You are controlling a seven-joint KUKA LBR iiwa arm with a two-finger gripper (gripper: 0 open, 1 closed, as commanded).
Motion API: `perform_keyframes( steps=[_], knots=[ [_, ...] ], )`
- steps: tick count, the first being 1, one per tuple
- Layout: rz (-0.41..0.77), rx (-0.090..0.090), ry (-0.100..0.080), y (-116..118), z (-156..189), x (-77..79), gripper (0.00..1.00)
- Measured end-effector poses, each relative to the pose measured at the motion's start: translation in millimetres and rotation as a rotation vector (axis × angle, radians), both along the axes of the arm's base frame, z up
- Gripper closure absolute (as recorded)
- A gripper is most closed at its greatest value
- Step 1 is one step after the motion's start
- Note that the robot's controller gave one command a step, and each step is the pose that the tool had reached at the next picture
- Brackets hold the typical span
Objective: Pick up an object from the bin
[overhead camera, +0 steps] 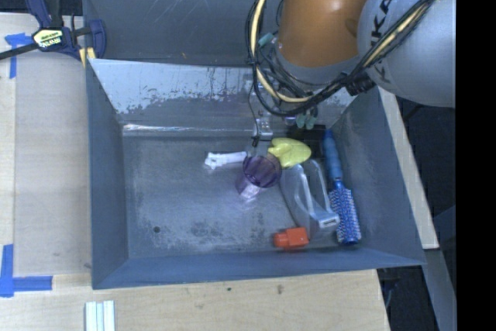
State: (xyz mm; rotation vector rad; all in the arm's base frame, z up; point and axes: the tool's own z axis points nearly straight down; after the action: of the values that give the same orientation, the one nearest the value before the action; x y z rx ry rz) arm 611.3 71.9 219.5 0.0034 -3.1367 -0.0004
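Metal, grey and dull, makes the bin (178, 85). Its sloping back wall has pale scratches, and its flat floor looks scuffed and dusty. The arm's round orange cover (322, 12) is smooth and shiny, with yellow and black cables (287, 94) looping around it. Under it the thin metal gripper (262, 136) hangs down near the middle of the bin, toward the back. Whether it is spread or squeezed together is too hard to see. Just in front of its tip lies a round, see-through purple cup (260, 171). A smooth yellow lump (291, 153) touches the cup on the right. A small white piece (223, 160) lies just left of the cup. Further right lie a clear plastic thing (304, 194), a blue brush (341, 201) with fuzzy bristles, and a little orange block (291, 239) by the front wall.
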Motion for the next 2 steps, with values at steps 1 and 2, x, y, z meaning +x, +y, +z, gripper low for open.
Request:
perform_keyframes(
  steps=[1, 2],
  knots=[
    [-0.001, 0.000, -0.009, 0, 5, 1.5, 0.00],
    [0.058, 0.001, -0.013, -7, -31, -0.3, 0.00]
  ],
)
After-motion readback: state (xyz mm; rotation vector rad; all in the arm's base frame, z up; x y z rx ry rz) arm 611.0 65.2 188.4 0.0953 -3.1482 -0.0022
